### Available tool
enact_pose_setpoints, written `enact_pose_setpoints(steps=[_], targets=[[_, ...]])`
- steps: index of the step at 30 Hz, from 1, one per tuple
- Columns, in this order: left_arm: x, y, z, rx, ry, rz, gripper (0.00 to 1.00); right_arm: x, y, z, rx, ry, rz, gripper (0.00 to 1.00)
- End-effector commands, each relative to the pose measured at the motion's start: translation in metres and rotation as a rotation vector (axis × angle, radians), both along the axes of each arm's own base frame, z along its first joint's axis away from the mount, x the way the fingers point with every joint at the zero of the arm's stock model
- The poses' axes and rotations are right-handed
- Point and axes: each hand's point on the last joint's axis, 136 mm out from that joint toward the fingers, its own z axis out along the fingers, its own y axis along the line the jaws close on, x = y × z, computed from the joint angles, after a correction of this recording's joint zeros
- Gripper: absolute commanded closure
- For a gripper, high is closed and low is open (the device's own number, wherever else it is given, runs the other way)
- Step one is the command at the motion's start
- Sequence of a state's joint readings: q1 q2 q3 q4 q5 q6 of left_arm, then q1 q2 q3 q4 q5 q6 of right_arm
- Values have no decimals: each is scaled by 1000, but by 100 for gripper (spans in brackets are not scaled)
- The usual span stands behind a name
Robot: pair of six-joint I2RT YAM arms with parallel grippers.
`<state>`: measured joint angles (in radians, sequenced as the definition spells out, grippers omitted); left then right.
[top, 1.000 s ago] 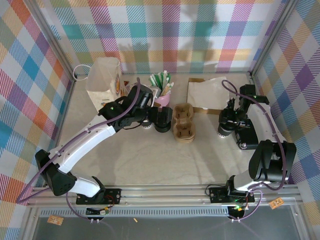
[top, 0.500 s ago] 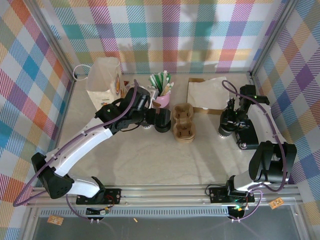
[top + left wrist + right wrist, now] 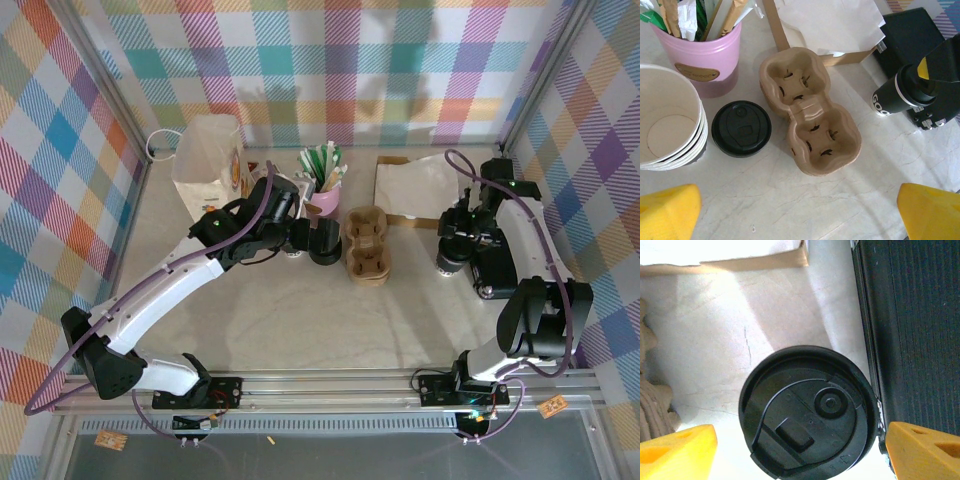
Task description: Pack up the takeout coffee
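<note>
The takeout coffee stands at the right of the table, against a black box. From above, its round black lid faces me; in the left wrist view its side looks dark with a pale band and white letters. My right gripper hangs straight over it, open. Its yellow fingers straddle the lid, with a gap showing on the left side. A brown two-cup pulp carrier lies mid-table with both wells bare. My left gripper hovers open just left of the carrier, holding nothing.
A stack of lidless paper cups and a loose black lid sit left of the carrier. A pink cup of sachets stands behind them. A paper bag stands back left. White paper on cardboard lies left of the black box.
The right wrist has shifted slightly above the coffee, its fingers staying open at the same width. The left arm has hardly moved. The coffee and carrier stayed put.
</note>
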<state>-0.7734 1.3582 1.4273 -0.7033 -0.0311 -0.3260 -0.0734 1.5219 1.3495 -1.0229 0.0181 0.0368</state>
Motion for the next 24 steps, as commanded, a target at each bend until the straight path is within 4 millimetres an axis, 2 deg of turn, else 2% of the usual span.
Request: enact_pose_setpoints(steps=[1,7,13,17,22,24], targets=[[3,7,6,-21,-19,34,0,-4,4,2,5,30,14,11],[3,10,9,-15,-29,42,0,-5,2,15,-19,0,8,12],[5,27,23,31,-81,80,0,-4,4,51,-68,-36,-34,15],[7,50,40,77,-113,137,0,-4,19,83,-150,-87,-18,12],[4,85,61,124,-132,223,0,-10,43,115,-217,-156,-13,0],[0,99,65,145,-135,248,0,-14,55,126,-223,-181,-6,1]])
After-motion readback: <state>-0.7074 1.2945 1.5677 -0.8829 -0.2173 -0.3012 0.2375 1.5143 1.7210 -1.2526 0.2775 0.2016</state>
